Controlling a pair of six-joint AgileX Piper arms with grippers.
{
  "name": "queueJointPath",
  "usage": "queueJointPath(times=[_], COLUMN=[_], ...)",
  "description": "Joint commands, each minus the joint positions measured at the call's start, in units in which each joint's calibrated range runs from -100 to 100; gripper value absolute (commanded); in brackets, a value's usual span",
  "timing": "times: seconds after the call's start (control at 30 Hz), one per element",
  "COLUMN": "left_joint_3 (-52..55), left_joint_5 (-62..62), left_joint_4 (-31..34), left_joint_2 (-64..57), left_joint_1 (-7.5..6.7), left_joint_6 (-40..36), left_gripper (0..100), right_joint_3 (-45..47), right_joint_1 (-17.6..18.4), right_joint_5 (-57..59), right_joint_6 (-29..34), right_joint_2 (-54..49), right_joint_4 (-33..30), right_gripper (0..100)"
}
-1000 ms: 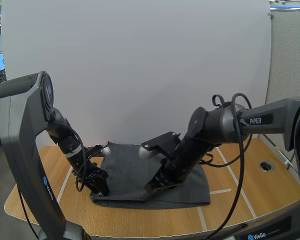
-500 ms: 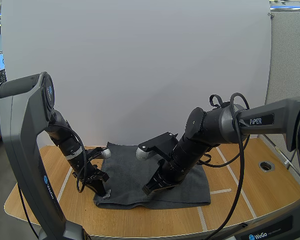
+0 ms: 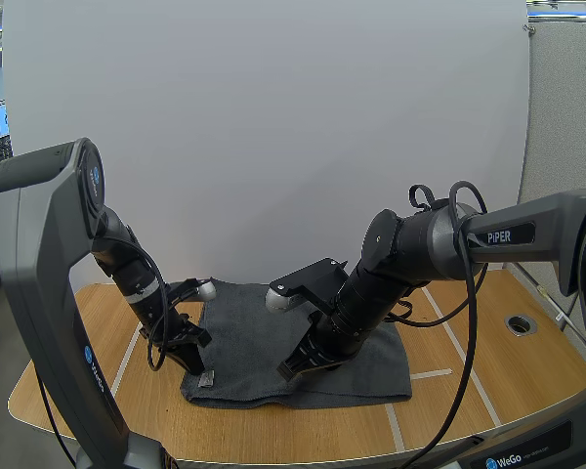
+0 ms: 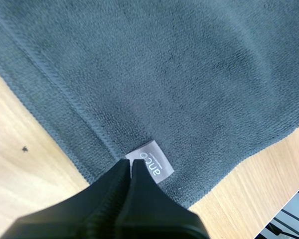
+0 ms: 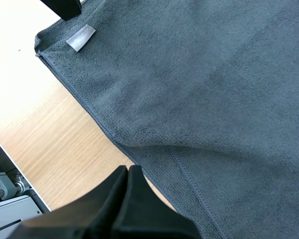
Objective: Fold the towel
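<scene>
In the high view, the dark grey towel [image 3: 273, 337] lies spread flat on the wooden surface [image 3: 488, 381], in the lower middle of the frame. The left hand [image 3: 197, 369] is down at the towel's near left corner, just beside a small white label [image 3: 207, 377] sewn there. The right hand [image 3: 291, 371] is low over the towel's near edge, roughly at its middle. The two hands are well apart along that edge. From this view I cannot tell how either hand's fingers stand.

In the left wrist view, the left hand [image 4: 129, 162] has its two black fingers [image 4: 109, 191] pressed together into one dark wedge, with nothing between them. The tips sit on the towel [image 4: 189, 74] right beside the label [image 4: 152, 162], close to the hemmed edge where the cloth meets the bare surface [image 4: 20, 189].

In the right wrist view, the right hand [image 5: 128, 169] is likewise closed, its fingers [image 5: 102, 201] lying together with nothing clamped. The tips are at the stitched hem of the towel [image 5: 214, 74], where it borders the surface [image 5: 55, 144]. Farther along the same edge the label [image 5: 80, 38] marks the corner, and the tip of the left hand [image 5: 65, 6] stands just beside it.
</scene>
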Motion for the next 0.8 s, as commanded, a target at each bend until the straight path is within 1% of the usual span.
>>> queueJointPath(times=[0.0, 0.1, 0.2, 0.23, 0.27, 0.3, 0.33, 0.37, 0.47, 0.5, 0.53, 0.67, 0.77], left_joint_3=[-1.1, -1.1, -0.9, -0.9, -0.9, -0.9, -0.9, -0.9, -0.9, -0.9, -0.9, -0.8, 0.5], left_joint_5=[3.0, 6.2, 6.5, 6.5, 6.5, 6.5, 6.5, 6.5, 6.5, 6.5, 6.5, 6.4, 3.3], left_joint_4=[0.4, 0.0, 0.0, 0.0, -0.1, -0.4, -1.0, -1.2, -2.8, -3.2, -3.4, -1.9, -1.7], left_joint_2=[-6.0, -5.8, -5.7, -5.7, -5.7, -5.7, -5.7, -5.7, -5.7, -5.7, -5.7, -5.7, -5.7], left_joint_1=[-0.29, -0.29, -0.29, -0.29, -0.29, -0.29, -0.29, -0.29, -0.29, -0.29, -0.29, -0.63, -0.79], left_joint_6=[-1.5, -1.6, -1.9, -1.9, -1.9, -1.9, -1.9, -1.9, -1.9, -1.9, -1.9, -1.9, -1.9], left_gripper=[3, 3, 4, 7, 12, 18, 30, 37, 71, 80, 86, 87, 87], right_joint_3=[0.2, 0.2, 0.2, 0.2, 0.2, 0.2, 0.2, 0.2, 0.2, 0.2, 0.2, 0.2, 0.2], right_joint_1=[0.1, 0.1, 0.1, 0.1, 0.1, 0.1, 0.1, 0.1, 0.1, 0.1, 0.1, 0.1, 0.1], right_joint_5=[0.1, 0.1, 0.1, 0.1, 0.1, 0.1, 0.1, 0.1, 0.1, 0.1, 0.1, 0.1, 0.1], right_joint_6=[-0.4, -0.4, -0.4, -0.4, -0.4, -0.4, -0.4, -0.4, -0.4, -0.4, -0.4, -0.4, -0.4], right_joint_2=[-0.3, -0.3, -0.3, -0.3, -0.3, -0.3, -0.3, -0.3, -0.3, -0.3, -0.3, -0.3, -0.3], right_joint_4=[0.0, 0.0, 0.0, 0.0, 0.0, 0.0, 0.0, 0.0, 0.0, 0.0, 0.0, 0.0, 0.0], right_gripper=[0, 0, 0, 0, 0, 0, 0, 0, 0, 0, 0, 0, 0])
